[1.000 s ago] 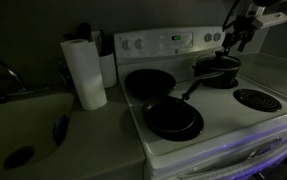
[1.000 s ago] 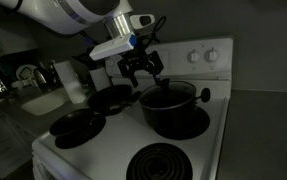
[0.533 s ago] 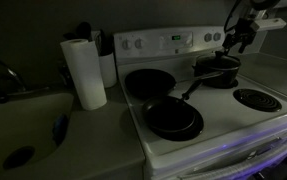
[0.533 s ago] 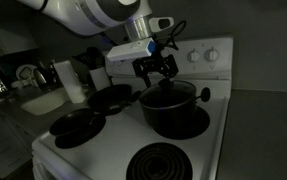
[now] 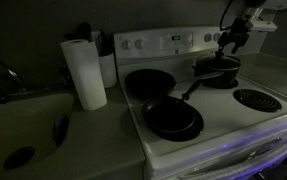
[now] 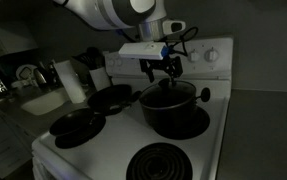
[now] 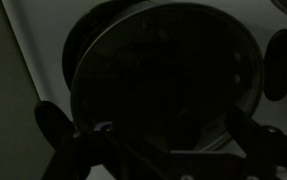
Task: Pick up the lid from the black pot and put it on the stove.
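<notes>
In front of the pot, a bare coil burner on the stove offers a landing spot. The lid sits on the pot, untouched. Above it the gripper, jaws wide apart (the wrist view shows its fingers straddling the knob), has slid sideways over the last second to hang above the centre, seemingly lined up to descend. Beside the pot, two frying pans occupy other burners. Behind it, the back panel stands close.

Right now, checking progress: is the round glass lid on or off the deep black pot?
On: the glass lid covers the black pot; the open gripper hangs above.
</notes>
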Robot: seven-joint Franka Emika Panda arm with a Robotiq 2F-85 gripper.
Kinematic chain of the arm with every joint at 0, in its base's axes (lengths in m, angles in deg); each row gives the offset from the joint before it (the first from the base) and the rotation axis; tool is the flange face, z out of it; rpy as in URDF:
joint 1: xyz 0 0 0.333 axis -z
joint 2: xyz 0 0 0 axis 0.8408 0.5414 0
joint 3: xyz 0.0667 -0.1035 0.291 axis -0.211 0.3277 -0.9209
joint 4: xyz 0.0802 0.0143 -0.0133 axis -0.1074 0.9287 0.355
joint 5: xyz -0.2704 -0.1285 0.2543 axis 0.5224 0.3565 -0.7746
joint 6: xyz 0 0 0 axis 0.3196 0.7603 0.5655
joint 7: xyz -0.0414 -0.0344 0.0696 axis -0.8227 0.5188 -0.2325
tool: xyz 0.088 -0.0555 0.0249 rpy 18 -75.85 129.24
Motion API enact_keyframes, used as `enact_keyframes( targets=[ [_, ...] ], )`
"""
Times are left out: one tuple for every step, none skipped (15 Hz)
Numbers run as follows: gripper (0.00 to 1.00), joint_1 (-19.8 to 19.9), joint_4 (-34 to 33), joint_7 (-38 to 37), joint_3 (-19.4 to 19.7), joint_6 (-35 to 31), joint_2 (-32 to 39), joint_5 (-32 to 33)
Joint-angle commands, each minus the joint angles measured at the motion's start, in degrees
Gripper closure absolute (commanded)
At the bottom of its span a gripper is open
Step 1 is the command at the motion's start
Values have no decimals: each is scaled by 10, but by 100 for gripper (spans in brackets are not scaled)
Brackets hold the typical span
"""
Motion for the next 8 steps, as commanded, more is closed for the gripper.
enact_keyframes(
  targets=[
    [0,8,-46,20,-7,13,41,-2],
    [0,8,-54,22,-8,14,50,-1],
    [0,9,-60,25,-10,15,57,-2],
    [0,9,-67,27,-11,16,65,-4],
    [0,9,-72,28,-13,16,73,-3],
    [0,9,-78,29,-14,17,80,-1],
    [0,9,-81,29,-16,16,86,1],
    [21,8,-85,27,-18,16,91,3]
  ],
)
